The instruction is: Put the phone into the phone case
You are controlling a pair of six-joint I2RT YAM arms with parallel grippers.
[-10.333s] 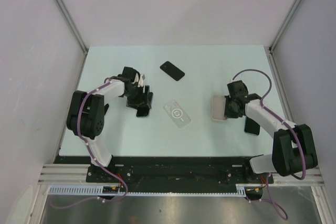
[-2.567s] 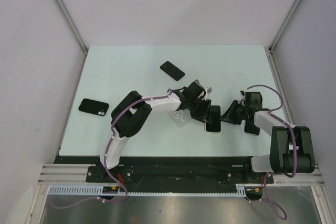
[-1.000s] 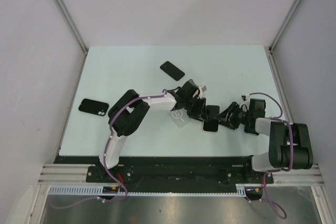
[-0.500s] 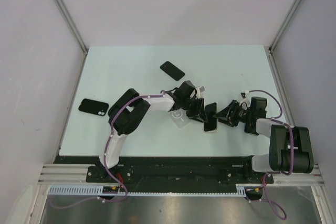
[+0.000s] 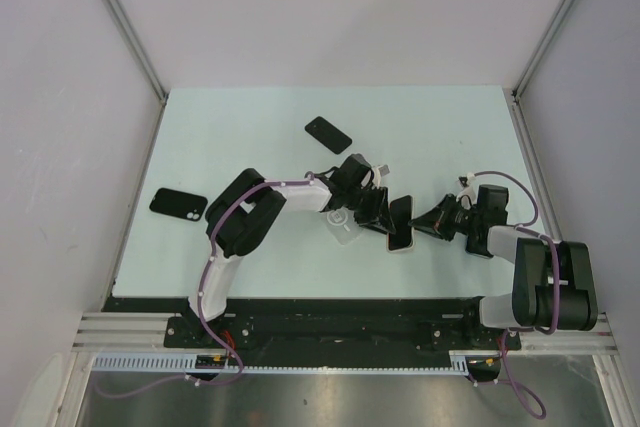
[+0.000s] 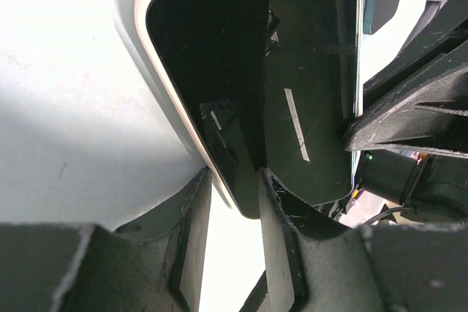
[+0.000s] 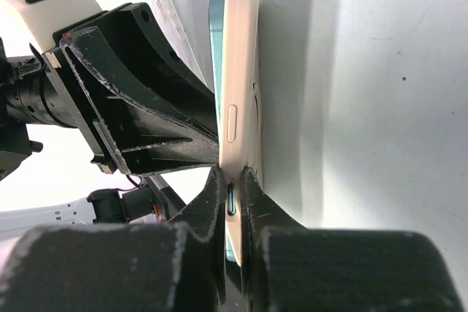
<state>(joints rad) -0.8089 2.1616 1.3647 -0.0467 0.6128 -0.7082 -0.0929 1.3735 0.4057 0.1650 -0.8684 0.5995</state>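
phone: mid-table, tilted up on one long edge, sitting in the case
case: beige, wraps the phone's back
left gripper: jaws clamped on phone's lower corner
right gripper: jaws pinched tight on case edge
clear case: flat, just left

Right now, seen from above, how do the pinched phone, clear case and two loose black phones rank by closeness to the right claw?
1. Pinched phone, at the right gripper itself.
2. Clear case, just left.
3. Rear black phone, far centre.
4. Left black phone, left edge.
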